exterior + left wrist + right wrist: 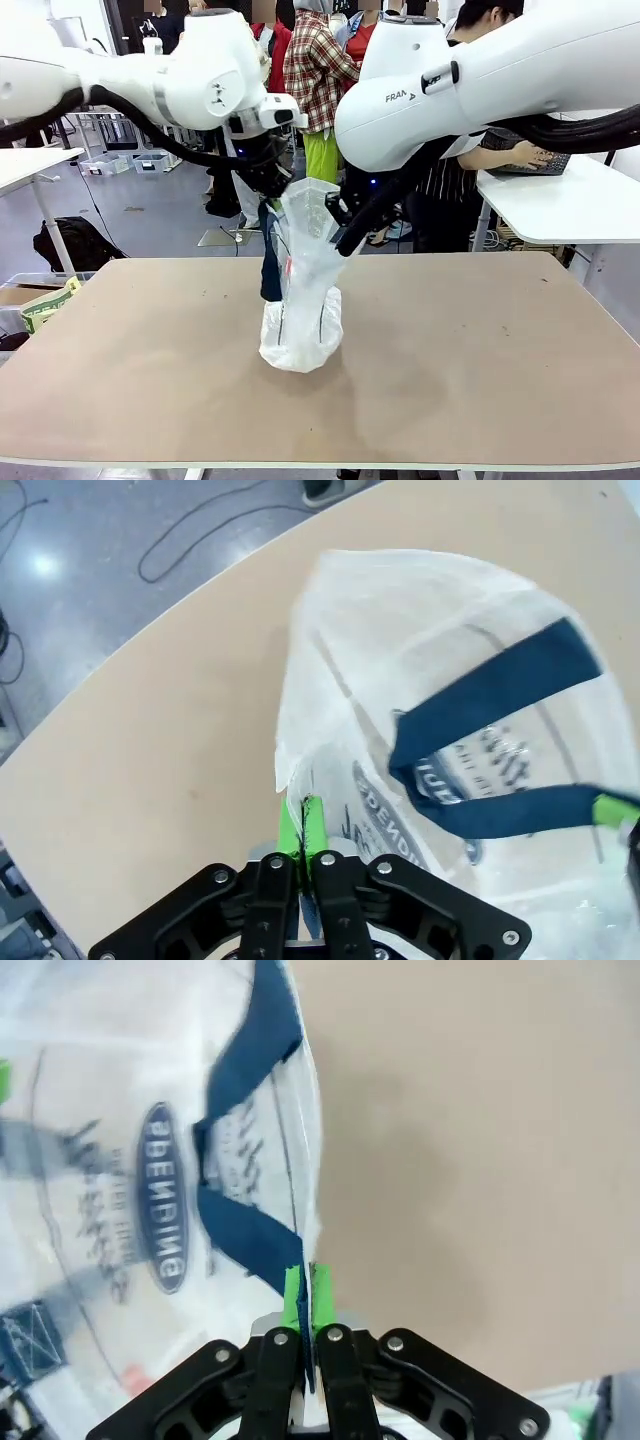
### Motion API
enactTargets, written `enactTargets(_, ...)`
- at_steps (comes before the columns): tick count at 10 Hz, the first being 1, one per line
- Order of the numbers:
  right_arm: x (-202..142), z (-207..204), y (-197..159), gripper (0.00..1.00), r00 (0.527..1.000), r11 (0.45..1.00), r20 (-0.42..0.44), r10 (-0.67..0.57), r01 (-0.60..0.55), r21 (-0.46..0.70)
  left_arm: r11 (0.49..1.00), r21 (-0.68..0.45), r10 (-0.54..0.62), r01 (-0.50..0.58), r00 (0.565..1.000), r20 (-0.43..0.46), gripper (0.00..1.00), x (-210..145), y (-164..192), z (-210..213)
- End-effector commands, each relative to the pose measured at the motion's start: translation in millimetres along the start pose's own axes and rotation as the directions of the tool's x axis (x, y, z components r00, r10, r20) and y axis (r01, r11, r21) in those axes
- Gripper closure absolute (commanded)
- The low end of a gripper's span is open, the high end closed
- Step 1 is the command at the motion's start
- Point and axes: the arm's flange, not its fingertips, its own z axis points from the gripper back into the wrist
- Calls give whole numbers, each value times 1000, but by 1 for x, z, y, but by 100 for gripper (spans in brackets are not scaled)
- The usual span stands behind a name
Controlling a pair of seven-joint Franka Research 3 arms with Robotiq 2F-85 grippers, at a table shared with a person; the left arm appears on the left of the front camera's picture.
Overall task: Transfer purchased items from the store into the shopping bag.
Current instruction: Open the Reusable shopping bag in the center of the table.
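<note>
You hold the bag (300,300) upright on the table (480,340).
Your left gripper (302,825) and right gripper (305,1290) each clamp its top edge.

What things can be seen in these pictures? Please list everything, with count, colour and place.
shopping bag: one, translucent white with dark lettering, standing mid-table
strap handles: dark navy, on the bag; count unclear
table: one, tan, under the bag
side table: one, white, far right; a person's hand at a keyboard there
black bag: one, on the floor, far left
left gripper: one, black with green pads, shut on the bag's top edge
right gripper: one, same colours, shut on the opposite edge
</note>
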Motion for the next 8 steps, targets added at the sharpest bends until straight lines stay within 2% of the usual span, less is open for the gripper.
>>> enactTargets(1, -7, 7, -12, 100, 999, 995, -12, -41, 40, -90, 997, 62, 43, -44, 999, 20, 100, -24, 34, 13)
enactTargets(4, -11, 16, -25, 100, 999, 997, -2, -38, 37, -60, 990, 48, 126, -131, 987, 97, 100, -47, 65, 33)
enactTargets(7, -11, 9, -14, 100, 996, 999, 81, 40, -37, -34, 996, -42, 85, -80, 988, 129, 100, -74, 72, 24)
enactTargets(8, -10, 9, -10, 100, 993, 997, 88, 76, -74, -30, 997, -47, 57, -53, 993, 99, 100, -79, 62, 11)
